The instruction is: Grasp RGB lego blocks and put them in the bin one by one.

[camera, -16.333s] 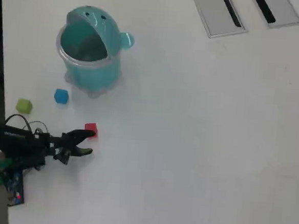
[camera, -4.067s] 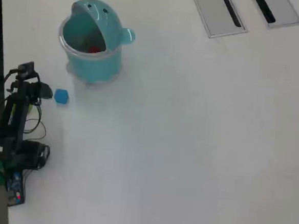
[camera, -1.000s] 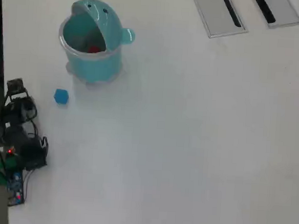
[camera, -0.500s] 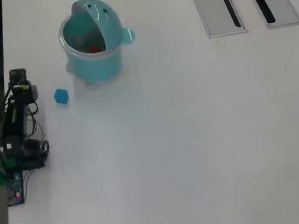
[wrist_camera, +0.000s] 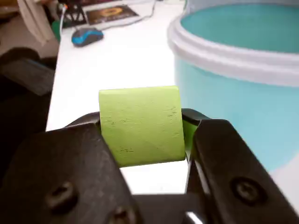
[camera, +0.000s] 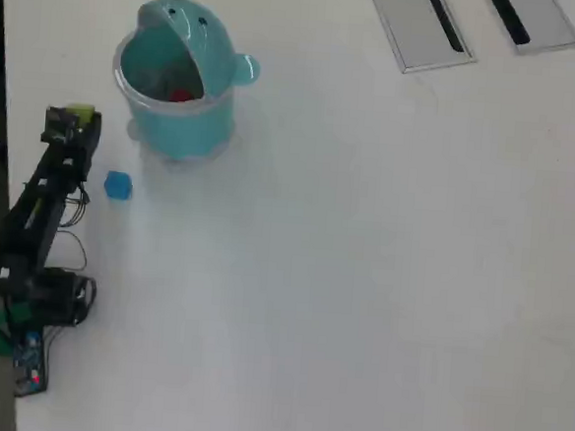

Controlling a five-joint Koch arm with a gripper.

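Wrist view: the gripper (wrist_camera: 142, 140) pinches the yellow-green block (wrist_camera: 140, 125) between its two black jaws, one pressed against each side of the cube, just beside the teal bin (wrist_camera: 243, 70), whose pale rim and wall fill the upper right of the shot. A blue computer mouse (wrist_camera: 87, 35) lies on the white table (wrist_camera: 117, 60) in the background. From overhead, the arm (camera: 41, 208) reaches up the left edge of the table, the gripper (camera: 74, 120) carrying the yellow-green block (camera: 79, 113) to the left of the bin (camera: 180, 134) and clear of its rim. The red block (camera: 182, 96) lies inside the bin, under the hooded lid (camera: 187, 26). The blue block (camera: 118, 185) rests on the table near the bin's base, just right of the arm. Two grey panels (camera: 419, 27) sit at the top edge.
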